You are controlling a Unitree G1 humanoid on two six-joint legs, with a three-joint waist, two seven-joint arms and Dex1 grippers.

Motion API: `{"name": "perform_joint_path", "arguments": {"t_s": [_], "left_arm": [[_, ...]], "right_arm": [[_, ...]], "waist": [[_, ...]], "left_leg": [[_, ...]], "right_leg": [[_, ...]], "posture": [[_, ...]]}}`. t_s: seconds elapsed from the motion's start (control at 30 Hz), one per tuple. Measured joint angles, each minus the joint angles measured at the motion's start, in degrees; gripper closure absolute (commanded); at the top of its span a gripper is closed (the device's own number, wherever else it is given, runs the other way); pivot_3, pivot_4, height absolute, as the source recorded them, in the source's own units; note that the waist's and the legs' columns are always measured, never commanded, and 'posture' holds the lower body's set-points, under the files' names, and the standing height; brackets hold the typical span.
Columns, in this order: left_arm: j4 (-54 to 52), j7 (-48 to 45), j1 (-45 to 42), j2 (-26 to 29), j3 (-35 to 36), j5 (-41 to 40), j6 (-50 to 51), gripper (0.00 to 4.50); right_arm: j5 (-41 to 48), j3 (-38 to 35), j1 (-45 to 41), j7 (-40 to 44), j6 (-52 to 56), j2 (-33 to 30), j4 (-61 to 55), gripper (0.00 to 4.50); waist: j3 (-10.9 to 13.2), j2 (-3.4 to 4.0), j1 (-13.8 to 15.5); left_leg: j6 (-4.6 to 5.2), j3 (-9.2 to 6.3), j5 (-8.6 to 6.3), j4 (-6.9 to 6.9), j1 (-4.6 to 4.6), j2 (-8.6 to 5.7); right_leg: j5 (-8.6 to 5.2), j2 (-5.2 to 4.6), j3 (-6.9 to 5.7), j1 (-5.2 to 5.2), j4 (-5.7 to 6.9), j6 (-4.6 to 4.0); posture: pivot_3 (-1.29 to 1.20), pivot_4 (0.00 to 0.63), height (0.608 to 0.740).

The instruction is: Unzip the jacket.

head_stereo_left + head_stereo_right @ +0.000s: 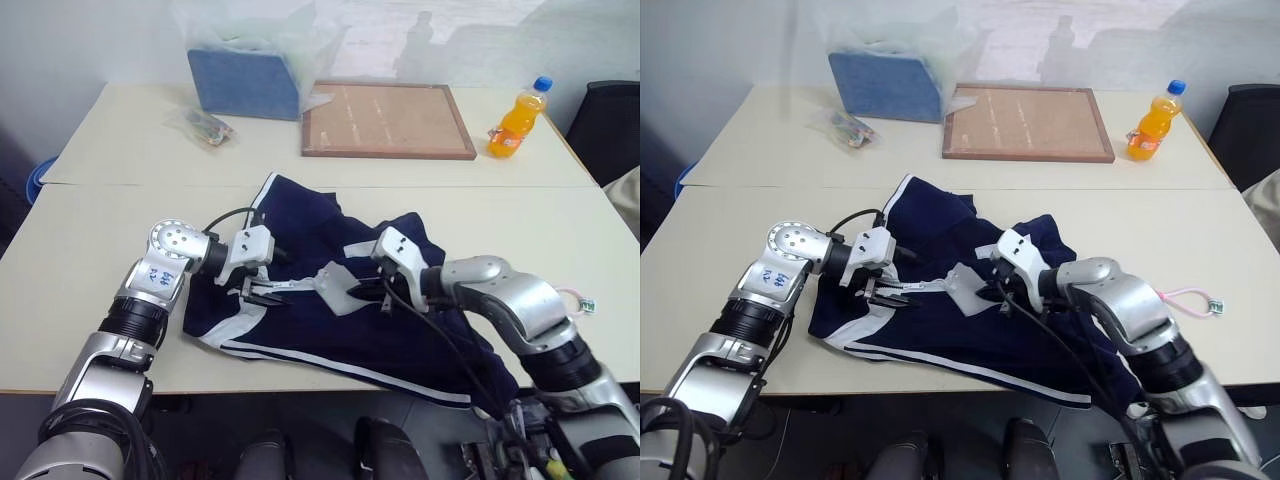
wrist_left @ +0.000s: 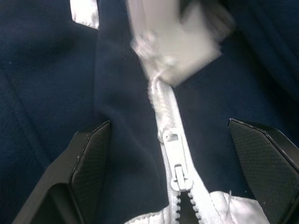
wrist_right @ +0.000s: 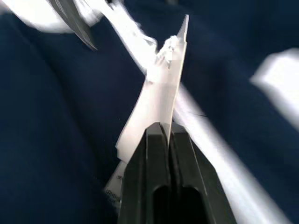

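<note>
The soft navy-blue track jacket with white stripes lies crumpled on the cream table, near its front edge. The left gripper hangs wide open, black fingers straddling the white zipper and its slider. The right gripper is clamped tight on the white paper tag.

The jacket was dark blue and soft, with white stripes, and it lay crumpled on the table near the front edge. Its white zipper ran up the middle, with the zipper pull low on it. A white paper tag stuck up from the cloth.
</note>
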Motion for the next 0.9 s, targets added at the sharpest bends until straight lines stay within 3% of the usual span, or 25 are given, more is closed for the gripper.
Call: {"name": "perform_joint_path", "arguments": {"t_s": [0.27,0.37,0.6,0.9], "left_arm": [[4.4,0.6,-0.2,-2.4,-0.2,0.9,-2.3,0.29],[8.2,0.6,-0.7,-3.0,-0.3,1.5,-4.0,0.29],[15.5,0.7,-3.4,-4.6,-0.2,2.1,-8.9,0.29],[17.7,0.4,-3.9,-4.2,0.2,2.1,-11.1,0.29]], "right_arm": [[2.8,-16.6,12.0,-4.6,5.5,-3.2,-10.3,4.46],[4.9,-26.9,16.2,-6.5,10.1,-4.0,-10.8,4.46],[6.1,-40.4,24.1,-7.7,12.9,-5.8,-10.4,4.46],[2.4,-55.8,32.4,-5.9,5.9,-14.6,6.1,4.46]], "waist": [[0.0,0.0,0.5],[0.0,0.0,0.9],[0.0,0.01,1.4],[0.0,0.04,1.4]], "left_leg": [[0.01,-0.06,0.0,0.04,0.01,-0.01],[0.01,-0.06,0.0,0.03,0.02,-0.01],[0.02,-0.02,0.0,-0.01,0.19,-0.01],[0.05,0.05,0.02,-0.07,0.29,-0.01]], "right_leg": [[0.01,0.0,-0.04,0.09,-0.01,0.01],[0.01,-0.01,-0.04,0.1,-0.02,0.01],[0.01,0.0,0.02,0.2,0.0,0.01],[0.01,-0.01,0.09,0.23,0.01,0.01]], "posture": [[0.0,0.15,0.74],[0.0,0.15,0.74],[0.0,0.15,0.74],[0.0,0.15,0.74]]}}
